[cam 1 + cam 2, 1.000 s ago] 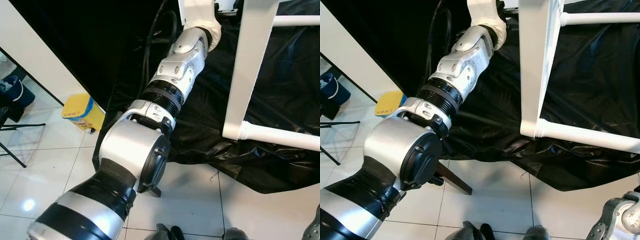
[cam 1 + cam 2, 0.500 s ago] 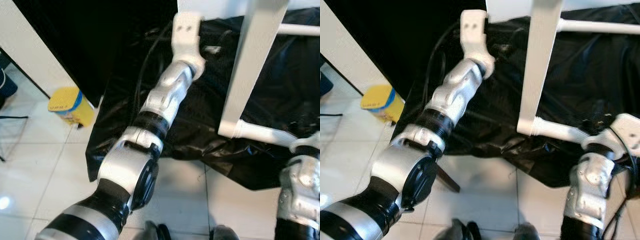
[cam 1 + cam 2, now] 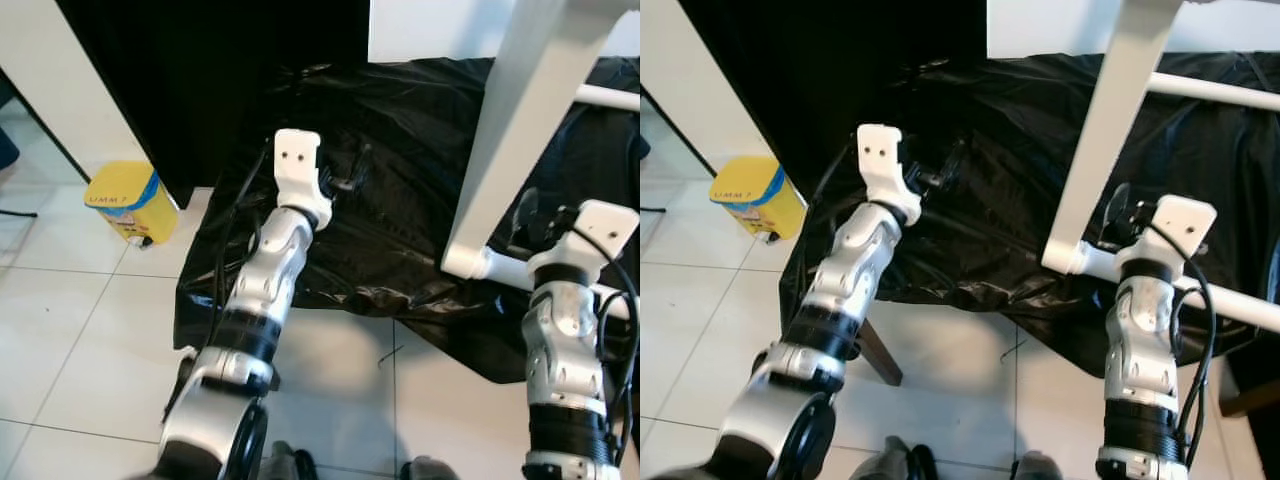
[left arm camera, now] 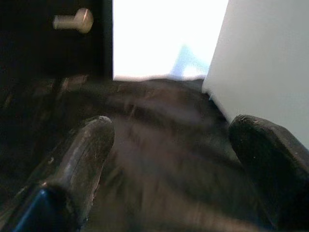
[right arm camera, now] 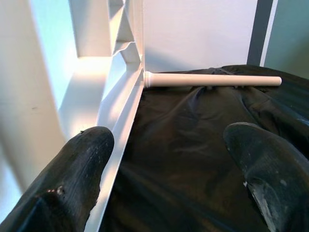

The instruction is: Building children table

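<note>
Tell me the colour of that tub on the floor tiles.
Yellow tub with a blue band; clearest in the left eye view.

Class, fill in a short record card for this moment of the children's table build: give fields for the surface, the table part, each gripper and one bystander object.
surface: black plastic sheet spread over a table
table part: white table top standing on its edge, with round white legs joined to it
left gripper: jaws open, held over the sheet, holding nothing
right gripper: jaws open, close beside the white table top, holding nothing
bystander object: yellow tub with a blue band, on the tiles left of the sheet
</note>
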Controlling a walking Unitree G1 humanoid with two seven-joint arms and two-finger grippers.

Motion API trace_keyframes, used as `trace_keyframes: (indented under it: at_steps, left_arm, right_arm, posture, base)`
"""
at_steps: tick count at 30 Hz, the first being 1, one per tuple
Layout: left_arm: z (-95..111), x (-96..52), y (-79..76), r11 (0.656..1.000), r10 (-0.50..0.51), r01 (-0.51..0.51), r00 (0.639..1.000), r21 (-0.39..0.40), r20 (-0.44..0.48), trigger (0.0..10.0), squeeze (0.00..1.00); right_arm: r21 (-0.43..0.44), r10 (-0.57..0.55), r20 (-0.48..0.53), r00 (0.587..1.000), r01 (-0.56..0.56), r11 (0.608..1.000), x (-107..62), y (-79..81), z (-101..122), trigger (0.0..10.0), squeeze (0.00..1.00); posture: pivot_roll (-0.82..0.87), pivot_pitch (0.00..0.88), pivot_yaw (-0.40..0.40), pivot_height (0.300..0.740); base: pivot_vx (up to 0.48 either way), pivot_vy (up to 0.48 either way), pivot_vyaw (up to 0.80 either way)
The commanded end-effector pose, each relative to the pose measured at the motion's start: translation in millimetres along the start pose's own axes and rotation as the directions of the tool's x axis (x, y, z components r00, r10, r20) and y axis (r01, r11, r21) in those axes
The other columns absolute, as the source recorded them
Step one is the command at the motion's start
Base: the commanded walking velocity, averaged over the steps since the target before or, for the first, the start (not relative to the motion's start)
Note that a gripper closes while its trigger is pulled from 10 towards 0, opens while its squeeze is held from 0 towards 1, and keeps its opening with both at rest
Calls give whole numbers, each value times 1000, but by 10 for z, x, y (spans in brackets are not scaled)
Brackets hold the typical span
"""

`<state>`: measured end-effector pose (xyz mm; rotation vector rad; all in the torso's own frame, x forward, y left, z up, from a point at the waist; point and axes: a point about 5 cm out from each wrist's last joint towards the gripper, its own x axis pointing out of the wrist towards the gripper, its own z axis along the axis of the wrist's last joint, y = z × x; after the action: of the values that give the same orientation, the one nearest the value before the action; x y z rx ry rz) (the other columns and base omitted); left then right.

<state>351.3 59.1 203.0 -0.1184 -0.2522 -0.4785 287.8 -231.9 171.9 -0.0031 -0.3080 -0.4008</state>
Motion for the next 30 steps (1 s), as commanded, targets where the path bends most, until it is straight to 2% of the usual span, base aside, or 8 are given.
trace_keyframes:
  at_steps: [1,5,7,8,14,17,25,30]
  left_arm:
    - [-26,-102,-2,1000,-8,9,1000,11,-6,10000,0]
    - [-65,-287,0,1000,-21,21,1000,11,0,10000,0]
    - [-71,-323,-10,999,-30,30,1000,15,1,10000,0]
    - [-87,-387,-44,996,-62,61,998,61,3,10000,0]
    - [-185,-544,-141,988,-119,121,992,93,-27,10000,0]
    - [-224,-601,-152,984,-121,127,991,126,-53,10000,0]
    - [-234,-690,-139,985,-117,125,991,118,-72,10000,0]
    - [-211,-712,-150,981,-134,142,988,131,-72,10000,0]
  right_arm:
    - [-15,-1,-40,999,0,1000,-108,-13,-97,10000,0]
    - [-19,8,-75,997,-10,1000,-236,-18,-175,10000,0]
    - [-22,17,-78,997,-18,1000,-255,-12,-187,10000,0]
    - [-25,27,-86,996,-29,999,-293,-4,-209,10000,0]
    - [-43,61,-125,990,-67,997,-448,17,-301,10000,0]
    - [-48,88,-138,986,-95,994,-514,35,-327,10000,0]
    - [-39,172,-149,974,-180,983,-627,132,-341,10000,0]
    - [17,287,-154,945,-288,957,-632,321,-348,10000,0]
  posture:
    - [-108,49,-2,740]
    - [-112,45,-2,740]
    - [-112,45,-2,740]
    - [-113,44,0,740]
    - [-122,49,8,740]
    - [-125,51,9,740]
    - [-133,62,14,740]
    - [-127,64,14,740]
  base:
    - [0,0,0]
    - [0,0,0]
    - [0,0,0]
    - [0,0,0]
    - [0,0,0]
    - [0,0,0]
    - [0,0,0]
    - [0,0,0]
